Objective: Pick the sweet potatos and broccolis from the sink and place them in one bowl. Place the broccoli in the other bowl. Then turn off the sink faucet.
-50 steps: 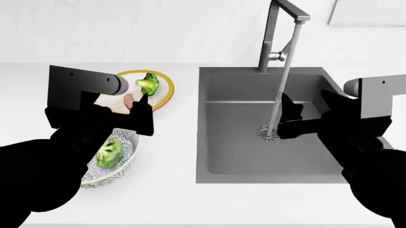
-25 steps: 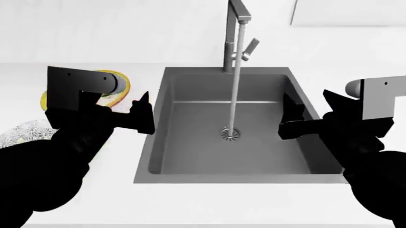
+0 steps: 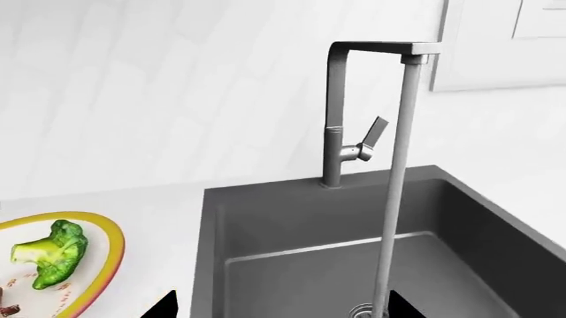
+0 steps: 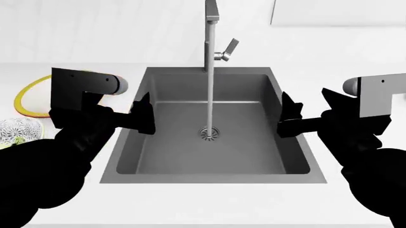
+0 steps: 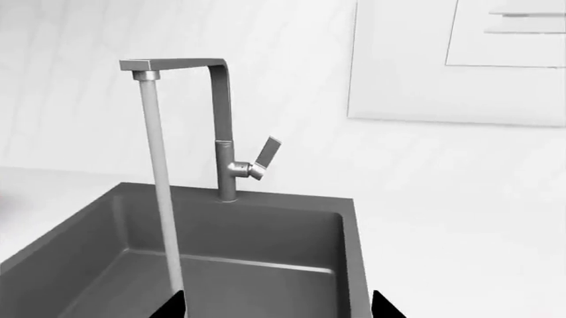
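Observation:
The grey sink fills the middle of the head view, and no vegetables show in it. Water runs from the faucet down to the drain; its handle is tilted up to the right. My left gripper hangs open over the sink's left rim and my right gripper open over its right rim, both holding nothing. A yellow-rimmed bowl holds a broccoli. A patterned bowl sits at the left edge. The sweet potato is partly in view in the yellow-rimmed bowl.
White counter surrounds the sink, with a white wall behind. A wall panel hangs to the right of the faucet. The left arm covers part of the yellow-rimmed bowl.
The view has shifted right: sink and faucet slid from right of centre to the middle, and both bowls moved to the left edge. Both arms keep the same pose.

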`<state>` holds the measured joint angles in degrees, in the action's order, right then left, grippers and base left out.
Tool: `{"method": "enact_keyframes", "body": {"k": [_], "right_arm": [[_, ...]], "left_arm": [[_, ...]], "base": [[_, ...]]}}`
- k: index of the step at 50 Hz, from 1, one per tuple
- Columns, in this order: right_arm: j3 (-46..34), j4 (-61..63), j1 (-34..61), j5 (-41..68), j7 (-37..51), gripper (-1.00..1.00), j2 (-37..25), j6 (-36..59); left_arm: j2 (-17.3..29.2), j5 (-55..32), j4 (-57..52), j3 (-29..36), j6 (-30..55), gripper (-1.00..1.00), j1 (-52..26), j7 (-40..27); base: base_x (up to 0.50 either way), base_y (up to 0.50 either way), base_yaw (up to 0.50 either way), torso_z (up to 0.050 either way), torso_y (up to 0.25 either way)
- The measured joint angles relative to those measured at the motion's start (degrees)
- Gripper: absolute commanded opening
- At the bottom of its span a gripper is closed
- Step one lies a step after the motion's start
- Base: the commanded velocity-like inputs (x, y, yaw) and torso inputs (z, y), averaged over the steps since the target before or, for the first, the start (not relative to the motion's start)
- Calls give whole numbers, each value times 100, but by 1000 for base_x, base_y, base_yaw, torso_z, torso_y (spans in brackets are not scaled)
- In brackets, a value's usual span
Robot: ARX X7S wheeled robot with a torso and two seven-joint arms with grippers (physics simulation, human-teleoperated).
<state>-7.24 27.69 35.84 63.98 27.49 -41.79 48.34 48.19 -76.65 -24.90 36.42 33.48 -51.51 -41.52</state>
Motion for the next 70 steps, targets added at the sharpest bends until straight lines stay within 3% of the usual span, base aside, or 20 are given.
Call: {"method": "enact_keyframes", "body": {"k": [14, 70], "right_arm": [[-4, 18, -27, -36, 9, 100, -6, -51], [-207, -32, -2, -190, -24, 100, 27, -104]], "left_arm": [[-35, 72, 27, 13, -41, 100, 42, -11], [-1, 203, 79, -43, -218, 100, 206, 27]], "base": [[19, 0, 0, 0, 0], [256, -61, 0, 0, 1]]}}
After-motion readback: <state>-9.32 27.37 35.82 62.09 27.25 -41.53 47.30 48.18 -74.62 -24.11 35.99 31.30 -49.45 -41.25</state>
